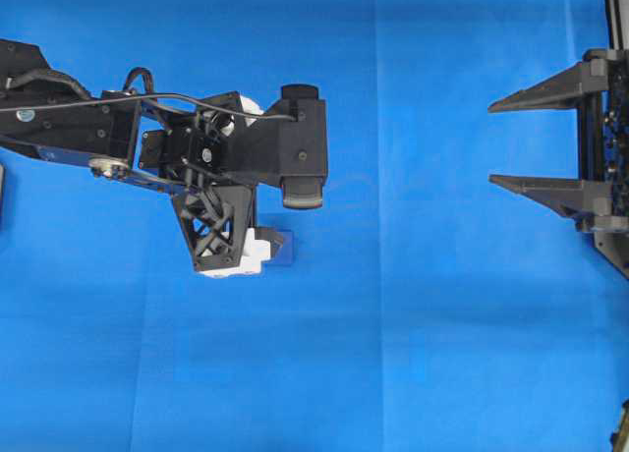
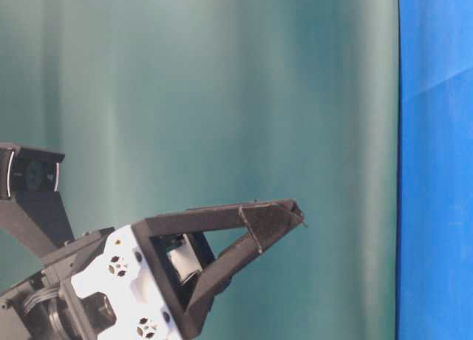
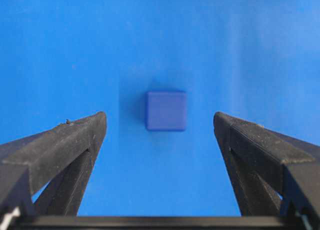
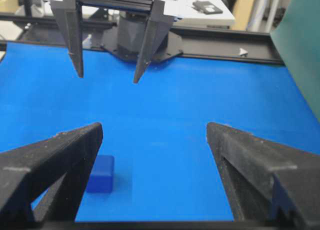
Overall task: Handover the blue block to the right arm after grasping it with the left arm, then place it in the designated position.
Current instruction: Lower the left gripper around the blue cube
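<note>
The blue block (image 3: 166, 110), a small dark-blue cube, lies flat on the blue cloth (image 3: 165, 35). In the left wrist view it sits centred between the fingers and just past their tips. My left gripper (image 3: 159, 116) hangs open above it, touching nothing. From overhead the left gripper (image 1: 236, 241) points down and its white bracket hides part of the blue block (image 1: 282, 247). My right gripper (image 1: 491, 142) stands open at the far right, well away. Its wrist view shows the blue block (image 4: 101, 173) low on the left, with the left gripper (image 4: 107, 77) hanging above the cloth behind it.
Blue cloth (image 1: 413, 354) covers the whole table. A green backdrop (image 2: 222, 96) stands along one side. A black rail (image 4: 225, 40) and the left arm's base (image 4: 145, 37) close off the far edge in the right wrist view.
</note>
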Tool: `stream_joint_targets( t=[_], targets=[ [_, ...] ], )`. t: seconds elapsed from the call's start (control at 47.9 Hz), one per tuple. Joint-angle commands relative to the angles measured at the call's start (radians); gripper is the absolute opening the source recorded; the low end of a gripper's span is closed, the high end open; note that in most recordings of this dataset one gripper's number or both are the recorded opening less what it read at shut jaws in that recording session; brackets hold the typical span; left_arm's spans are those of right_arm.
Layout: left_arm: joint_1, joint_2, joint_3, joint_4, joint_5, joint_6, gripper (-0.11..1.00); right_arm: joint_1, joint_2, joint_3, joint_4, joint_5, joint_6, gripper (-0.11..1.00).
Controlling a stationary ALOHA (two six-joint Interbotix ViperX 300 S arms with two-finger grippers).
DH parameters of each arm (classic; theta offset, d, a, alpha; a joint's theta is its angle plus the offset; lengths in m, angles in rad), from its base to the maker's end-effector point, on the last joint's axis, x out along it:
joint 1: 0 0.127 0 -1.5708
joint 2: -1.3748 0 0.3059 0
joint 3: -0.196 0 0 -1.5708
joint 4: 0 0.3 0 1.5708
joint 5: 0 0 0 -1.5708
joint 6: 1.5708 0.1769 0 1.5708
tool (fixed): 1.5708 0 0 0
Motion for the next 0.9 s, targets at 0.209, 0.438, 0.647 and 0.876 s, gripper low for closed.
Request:
stream_joint_targets(
  t=[0.209,0.438,0.647,0.876],
  targets=[
    [-0.021,0.012,-0.002,0.002,-0.052,-0.002,0.91,-0.002,0.011,-0.025,0.003,-0.005,0.002,0.98],
    [-0.041,0.091,0.035,0.003,-0.106,-0.003,0.91,-0.002,0.020,-0.025,0.003,-0.008,0.002,0.98],
    [-0.043,0.147,0.095,0.003,-0.198,-0.058,0.91,-0.002,0.025,-0.021,0.003,-0.008,0.002,0.98],
    [-0.046,0.173,0.198,0.006,-0.362,-0.071,0.91,-0.002,0.037,-0.020,0.003,-0.018,0.002,0.98]
  ],
)
